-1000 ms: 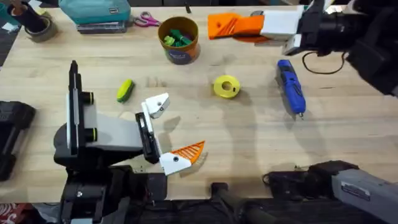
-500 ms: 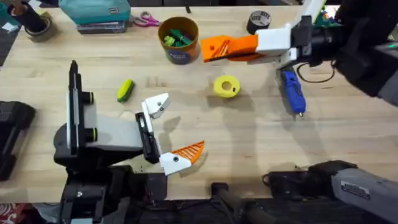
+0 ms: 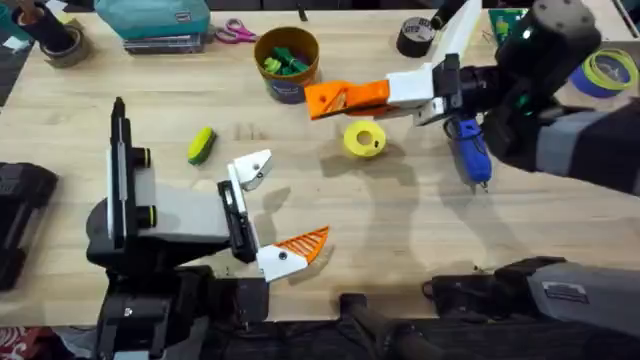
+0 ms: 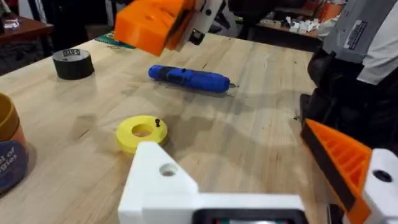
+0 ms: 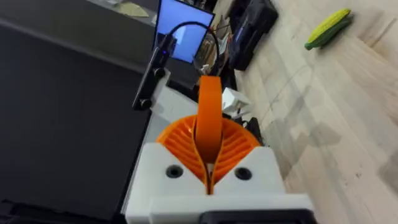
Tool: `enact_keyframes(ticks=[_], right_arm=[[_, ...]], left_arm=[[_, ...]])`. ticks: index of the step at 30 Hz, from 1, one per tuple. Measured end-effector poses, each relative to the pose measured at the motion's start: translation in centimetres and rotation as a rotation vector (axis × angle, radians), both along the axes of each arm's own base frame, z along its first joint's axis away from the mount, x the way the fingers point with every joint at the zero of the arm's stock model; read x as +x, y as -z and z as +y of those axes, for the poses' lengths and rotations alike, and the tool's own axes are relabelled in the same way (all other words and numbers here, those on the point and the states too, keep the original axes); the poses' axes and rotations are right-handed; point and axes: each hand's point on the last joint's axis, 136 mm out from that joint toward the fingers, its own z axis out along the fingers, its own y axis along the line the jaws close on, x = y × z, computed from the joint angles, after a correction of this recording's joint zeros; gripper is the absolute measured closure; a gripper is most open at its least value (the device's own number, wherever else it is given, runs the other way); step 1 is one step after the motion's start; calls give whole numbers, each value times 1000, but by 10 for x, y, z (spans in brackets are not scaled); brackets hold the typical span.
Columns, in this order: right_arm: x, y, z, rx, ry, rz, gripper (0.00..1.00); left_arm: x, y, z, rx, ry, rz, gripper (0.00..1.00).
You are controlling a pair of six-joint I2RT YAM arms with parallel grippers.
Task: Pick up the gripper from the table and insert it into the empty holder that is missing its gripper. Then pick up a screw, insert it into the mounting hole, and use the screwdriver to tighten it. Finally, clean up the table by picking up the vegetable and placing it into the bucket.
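We see the right gripper [image 3: 318, 100] clenched on the gripper [image 5: 209, 122], yellow spool [image 3: 364, 139] just below it, left gripper [image 3: 282, 207] released.

The right gripper [image 3: 322, 99], pinching the orange gripper [image 5: 209, 118], has swung left, toward the bucket [image 3: 287, 62]

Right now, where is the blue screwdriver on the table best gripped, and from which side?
Grip the screwdriver at mid-body, from straight above, fingers across its width. It lies flat; the thick blue barrel gives parallel sides, while the bit at its near end is too thin.
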Motion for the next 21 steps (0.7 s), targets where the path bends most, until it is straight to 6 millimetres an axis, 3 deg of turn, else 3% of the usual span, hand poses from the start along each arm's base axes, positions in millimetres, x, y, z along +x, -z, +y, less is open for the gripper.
enact_keyframes(ticks=[8, 21], right_arm=[[-10, 13, 2, 31, -24, 61, 992], [-33, 53, 14, -8, -61, 284, 992]], left_arm=[[0, 0, 0, 0, 0, 0, 15], [0, 0, 0, 0, 0, 0, 15]])
